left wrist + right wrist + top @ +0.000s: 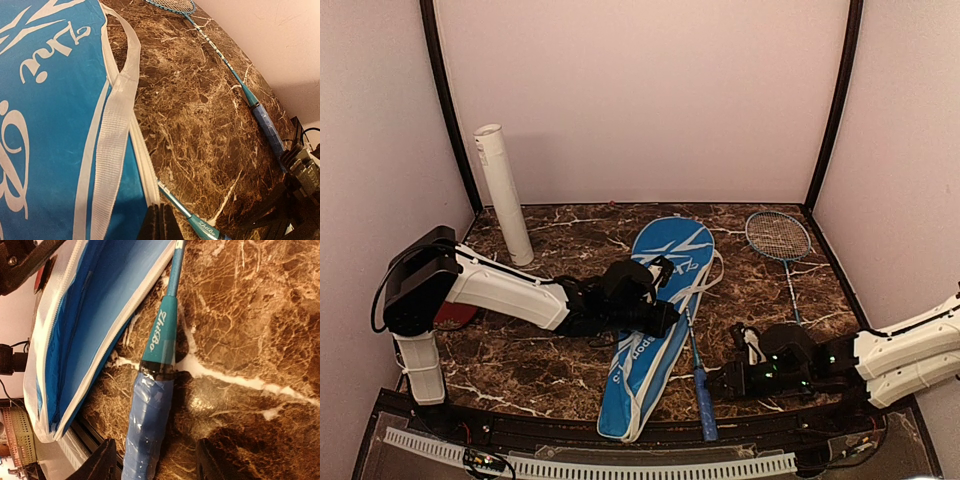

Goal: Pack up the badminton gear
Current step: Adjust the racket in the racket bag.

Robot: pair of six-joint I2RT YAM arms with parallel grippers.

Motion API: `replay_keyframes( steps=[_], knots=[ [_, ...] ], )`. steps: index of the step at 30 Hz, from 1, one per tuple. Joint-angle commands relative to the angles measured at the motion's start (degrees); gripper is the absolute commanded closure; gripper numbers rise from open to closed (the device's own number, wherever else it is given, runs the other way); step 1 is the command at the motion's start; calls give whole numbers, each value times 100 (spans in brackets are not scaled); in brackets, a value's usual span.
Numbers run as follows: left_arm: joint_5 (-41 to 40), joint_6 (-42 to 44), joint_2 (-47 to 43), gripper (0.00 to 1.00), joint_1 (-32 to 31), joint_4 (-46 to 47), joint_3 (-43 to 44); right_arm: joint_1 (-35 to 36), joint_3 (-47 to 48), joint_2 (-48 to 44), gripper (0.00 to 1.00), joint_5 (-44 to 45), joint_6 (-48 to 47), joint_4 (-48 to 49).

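Marble table (pixel 570 370): racket handle (pixel 149 440) at six o'clock.
Right gripper (pixel 155 462): spread astride; skewed pinch could skid it.
Left gripper (pixel 160 225): pressed together.

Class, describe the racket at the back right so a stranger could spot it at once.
Find the big blue cover in the middle. Right of it, near the back corner, lies a racket. Its strung head shows fully, while the other racket shows only shaft and handle.

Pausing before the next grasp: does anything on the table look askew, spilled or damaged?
Only the long white tube: it stands tilted at the rear left of the brown marble table, its top leaning into the corner instead of upright or flat. Nothing looks spilled or broken.
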Motion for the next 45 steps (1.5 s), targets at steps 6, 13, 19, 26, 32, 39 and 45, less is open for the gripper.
replay_keyframes(
  steps=[6,13,19,26,32,39,45],
  knots=[
    [-32,-75,-224,100,19,-68,6,120,20,796,52,-947,185,906],
    [-14,-68,-223,100,17,-84,6,128,406,1430,67,-1099,147,847],
    [-15,-80,-207,100,17,-50,6,132,845,1645,81,-1220,-13,888],
    [78,-150,-180,100,17,4,15,104,1202,1738,82,-1220,17,1200],
    [101,-207,-163,100,-3,79,32,-12,1422,2043,82,-1065,-45,1506],
    [62,-188,-128,100,-36,-13,42,-154,1647,2461,82,-988,-42,1667],
    [-206,64,-318,80,-40,-509,151,-163,1557,2464,82,-928,98,1665]
  ],
)
